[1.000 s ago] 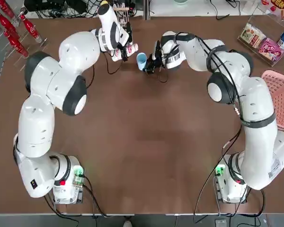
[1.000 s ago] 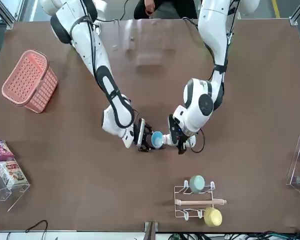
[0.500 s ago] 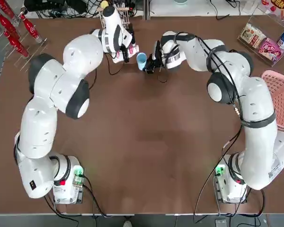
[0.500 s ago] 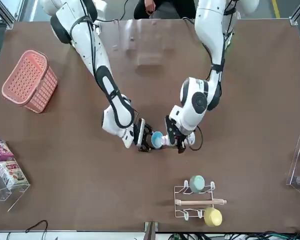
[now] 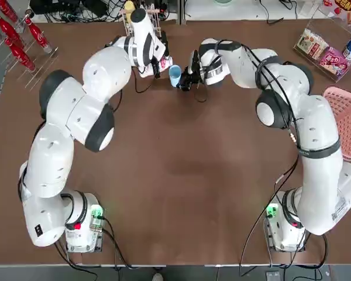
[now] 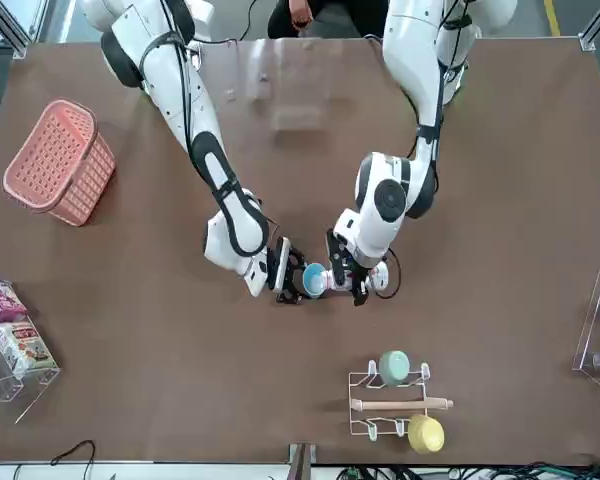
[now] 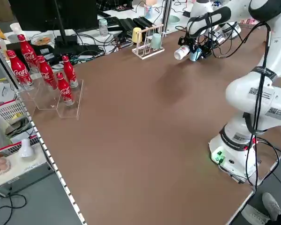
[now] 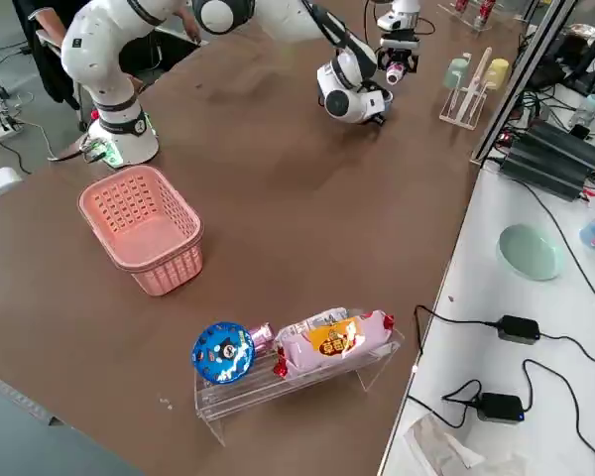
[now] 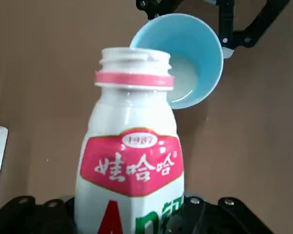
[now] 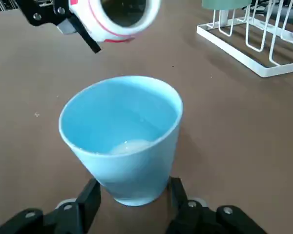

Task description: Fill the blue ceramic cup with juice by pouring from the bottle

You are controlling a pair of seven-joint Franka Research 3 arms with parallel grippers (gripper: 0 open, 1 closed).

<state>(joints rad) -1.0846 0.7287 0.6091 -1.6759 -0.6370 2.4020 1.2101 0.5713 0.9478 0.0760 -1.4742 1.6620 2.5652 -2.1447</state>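
Observation:
The blue ceramic cup stands upright on the table at the far middle, with a little white liquid at its bottom. My right gripper is shut on its base. The bottle, white with a red label and no cap, is tipped on its side. Its open mouth is by the cup's rim. My left gripper is shut on the bottle's body. From the left side, the bottle lies next to the cup.
A white wire rack with a mint-green cup and a yellow cup stands just beyond the cup. Red cola bottles are at the far left corner. A pink basket sits at the right edge, and snack packs at the far right.
My left arm has swung and brought the tipped bottle a little closer to the cup's rim. The right gripper and the cup have stayed in place.

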